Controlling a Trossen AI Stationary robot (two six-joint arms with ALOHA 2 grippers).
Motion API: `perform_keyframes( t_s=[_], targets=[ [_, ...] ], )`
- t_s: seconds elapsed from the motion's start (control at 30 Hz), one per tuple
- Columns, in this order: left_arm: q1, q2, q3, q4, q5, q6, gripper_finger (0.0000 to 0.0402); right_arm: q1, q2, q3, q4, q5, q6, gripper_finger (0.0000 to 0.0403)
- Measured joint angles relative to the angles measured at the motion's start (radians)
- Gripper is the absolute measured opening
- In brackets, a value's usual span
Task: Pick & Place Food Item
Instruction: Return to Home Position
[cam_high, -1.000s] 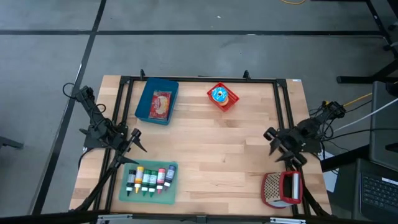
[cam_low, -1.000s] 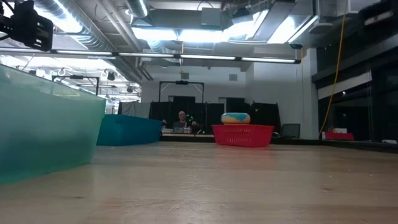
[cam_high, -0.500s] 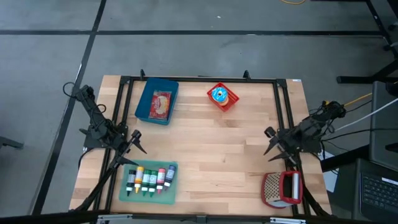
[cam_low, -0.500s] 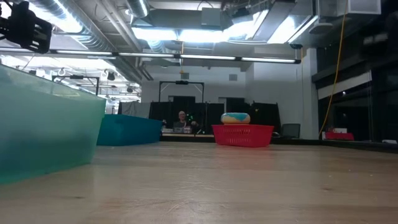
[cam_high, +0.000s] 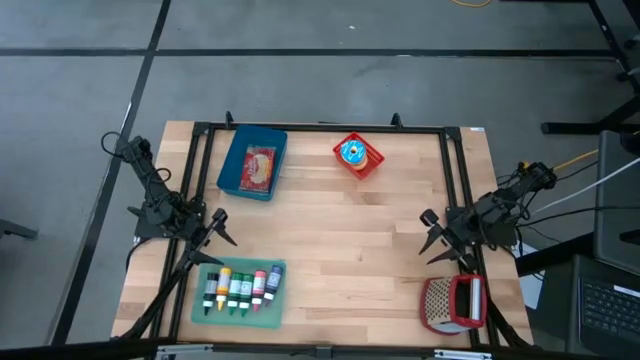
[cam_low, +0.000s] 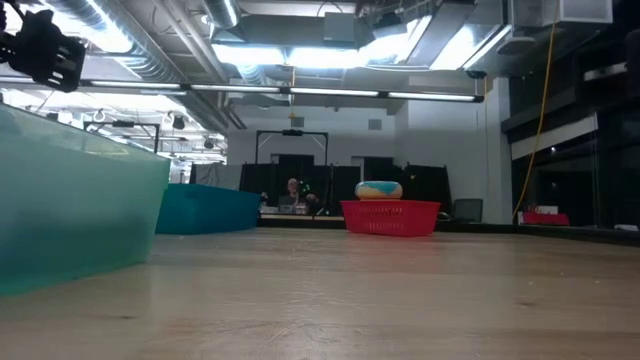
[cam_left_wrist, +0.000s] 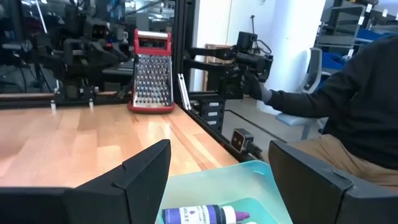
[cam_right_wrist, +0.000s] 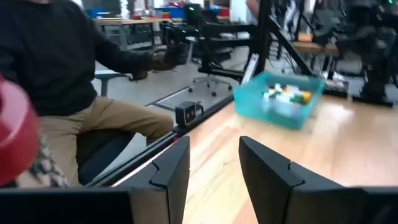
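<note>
A donut with blue icing (cam_high: 352, 152) lies in a red basket (cam_high: 371, 166) at the table's far middle; the low view shows the donut (cam_low: 378, 189) above the basket's rim (cam_low: 390, 215). A blue bin (cam_high: 236, 172) at the far left holds a red packet (cam_high: 260, 166). My left gripper (cam_high: 217, 229) hangs open at the left edge, above a teal tray (cam_left_wrist: 252, 177) of small bottles. At the right edge my right gripper (cam_high: 430, 238) is open and points toward the table's middle. Neither has anything between its fingers.
The teal tray (cam_high: 240, 310) of bottles sits at the near left. A red-handled grater (cam_high: 452, 303) lies at the near right. A black frame (cam_high: 320, 127) runs around the table. A seated person (cam_right_wrist: 68, 68) is beyond the table's near edge.
My right gripper has tipped at the wrist, and its fingertips now reach a little farther toward the table's middle. The gap between its fingers is the same as before.
</note>
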Motion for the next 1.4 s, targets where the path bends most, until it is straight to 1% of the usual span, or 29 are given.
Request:
perform_keyframes(
  t_s=[0.1, 0.3, 0.5, 1.27, 1.4],
  targets=[
    [0.000, 0.004, 0.000, 0.000, 0.007, -0.005, 0.0267, 0.000, 0.002, 0.009, -0.028, 0.028, 0.044, 0.0142],
    [0.000, 0.013, 0.000, 0.000, 0.006, 0.031, 0.0267, 0.000, -0.005, 0.009, -0.026, 0.030, 0.081, 0.0142],
    [0.000, 0.013, 0.000, 0.001, 0.002, 0.032, 0.0267, 0.000, -0.005, 0.009, -0.026, 0.029, 0.174, 0.0142],
    [0.000, 0.011, 0.000, 0.004, 0.001, 0.032, 0.0267, 0.001, -0.005, 0.009, -0.026, 0.038, 0.178, 0.0142],
    [0.019, 0.002, 0.000, 0.005, 0.002, 0.032, 0.0267, 0.010, -0.016, 0.010, -0.025, 0.032, 0.178, 0.0142]
  ],
)
